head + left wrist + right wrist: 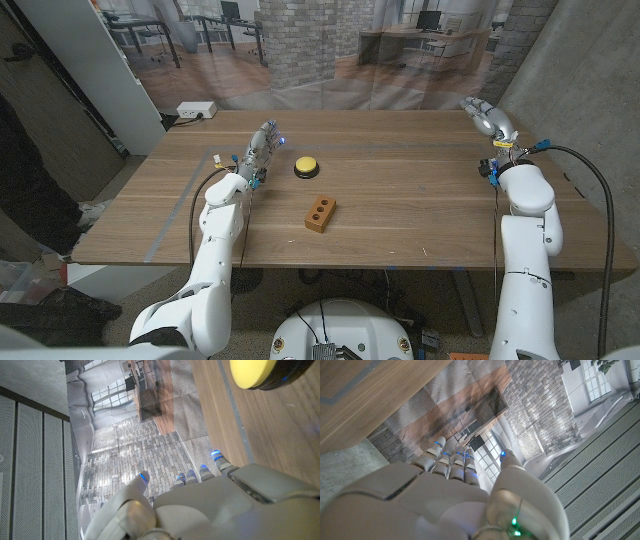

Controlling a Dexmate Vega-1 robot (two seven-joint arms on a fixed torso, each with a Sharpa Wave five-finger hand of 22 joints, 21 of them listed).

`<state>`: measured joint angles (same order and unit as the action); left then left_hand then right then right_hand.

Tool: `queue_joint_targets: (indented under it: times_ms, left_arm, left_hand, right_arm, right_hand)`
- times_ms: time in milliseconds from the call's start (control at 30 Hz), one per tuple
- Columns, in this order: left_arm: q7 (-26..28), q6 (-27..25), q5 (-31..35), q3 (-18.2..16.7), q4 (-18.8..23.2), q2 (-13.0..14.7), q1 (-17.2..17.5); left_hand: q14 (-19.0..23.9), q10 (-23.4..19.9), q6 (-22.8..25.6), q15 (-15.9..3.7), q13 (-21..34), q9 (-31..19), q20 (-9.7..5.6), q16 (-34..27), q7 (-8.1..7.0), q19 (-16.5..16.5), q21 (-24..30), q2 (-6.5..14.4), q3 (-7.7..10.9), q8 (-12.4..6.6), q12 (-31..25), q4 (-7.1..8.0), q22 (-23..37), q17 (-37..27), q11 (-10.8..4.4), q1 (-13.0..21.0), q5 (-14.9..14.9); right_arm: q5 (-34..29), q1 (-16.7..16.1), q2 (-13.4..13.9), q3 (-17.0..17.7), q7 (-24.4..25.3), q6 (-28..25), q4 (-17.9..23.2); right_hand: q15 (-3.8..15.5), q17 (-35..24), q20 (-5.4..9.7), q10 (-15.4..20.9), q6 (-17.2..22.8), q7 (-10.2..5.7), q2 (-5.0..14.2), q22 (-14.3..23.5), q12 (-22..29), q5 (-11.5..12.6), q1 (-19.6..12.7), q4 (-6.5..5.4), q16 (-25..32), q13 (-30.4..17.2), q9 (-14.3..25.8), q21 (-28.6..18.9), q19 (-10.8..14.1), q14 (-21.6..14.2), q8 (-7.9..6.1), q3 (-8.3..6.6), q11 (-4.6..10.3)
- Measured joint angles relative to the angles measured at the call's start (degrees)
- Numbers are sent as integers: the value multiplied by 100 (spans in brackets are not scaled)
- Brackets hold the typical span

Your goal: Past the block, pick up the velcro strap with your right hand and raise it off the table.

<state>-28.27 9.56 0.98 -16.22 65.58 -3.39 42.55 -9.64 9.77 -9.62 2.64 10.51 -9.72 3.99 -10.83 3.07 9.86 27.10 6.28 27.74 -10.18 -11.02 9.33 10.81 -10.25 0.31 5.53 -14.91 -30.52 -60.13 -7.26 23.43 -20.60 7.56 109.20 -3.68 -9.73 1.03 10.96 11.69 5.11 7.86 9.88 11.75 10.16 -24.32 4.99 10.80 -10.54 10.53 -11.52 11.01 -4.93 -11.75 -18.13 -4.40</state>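
Yellow button point(306, 165) (black base), brown block point(320, 212), wood-grain table point(420, 200)

Both arms wear glossy white rounded shells, with black cables looping at the wrists. The left hand point(260, 150) and right hand point(488, 117) are pale grey, their fingertips lit blue.

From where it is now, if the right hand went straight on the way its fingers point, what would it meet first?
Probably nothing on the table. The right hand is at the far right corner, fingers pointing past the far edge toward the printed backdrop. The way looks free up to that backdrop, though depth is unclear.
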Motion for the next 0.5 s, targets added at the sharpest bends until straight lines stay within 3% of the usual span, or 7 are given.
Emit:
queue_joint_targets:
  times_ms: [500]
  left_arm:
    - [-52,97,11,-19,-200,-5,-114]
  left_hand:
    - [0,0,0,0,0,0,0,0,0,0,-21,-31,16,0,0,16,-1,0,0,-31,0]
  right_arm:
    - [-260,-144,-104,83,43,-139,341]
  right_hand:
    - [1,0,0,52,60,0,30,0,0,0,-30,47,0,0,0,0,0,-63,0,1,9]
